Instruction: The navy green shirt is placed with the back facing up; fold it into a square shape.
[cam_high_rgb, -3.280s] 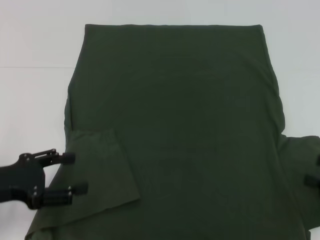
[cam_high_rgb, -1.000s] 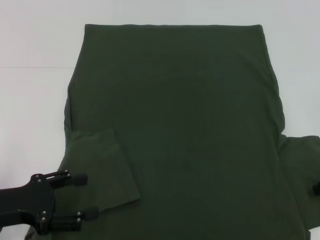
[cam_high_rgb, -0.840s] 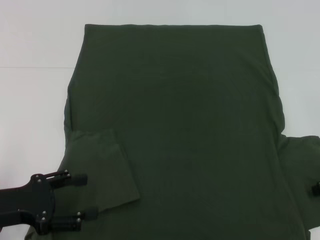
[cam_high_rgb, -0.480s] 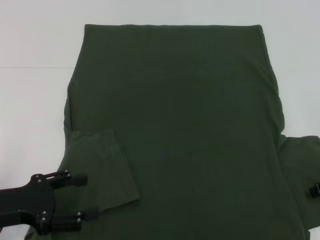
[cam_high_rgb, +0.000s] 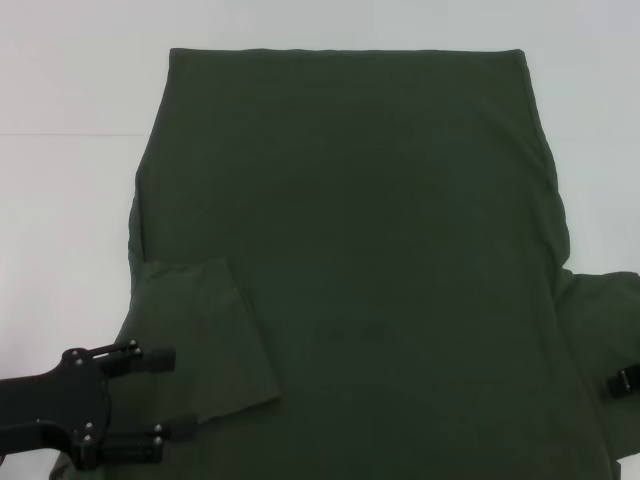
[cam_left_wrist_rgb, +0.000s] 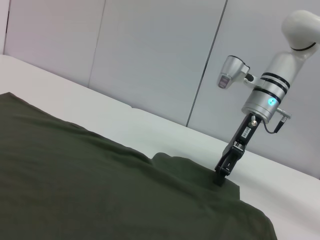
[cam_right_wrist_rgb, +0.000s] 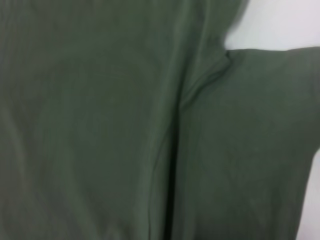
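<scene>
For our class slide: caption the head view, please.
Left gripper open beside the navy green shirt, its left sleeve folded in.

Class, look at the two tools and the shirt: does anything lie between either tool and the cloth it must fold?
Nothing visible does. The left tool is open at the folded-in left sleeve of the navy green shirt. The right tool stands on the right sleeve. Only the white table surrounds the cloth.
</scene>
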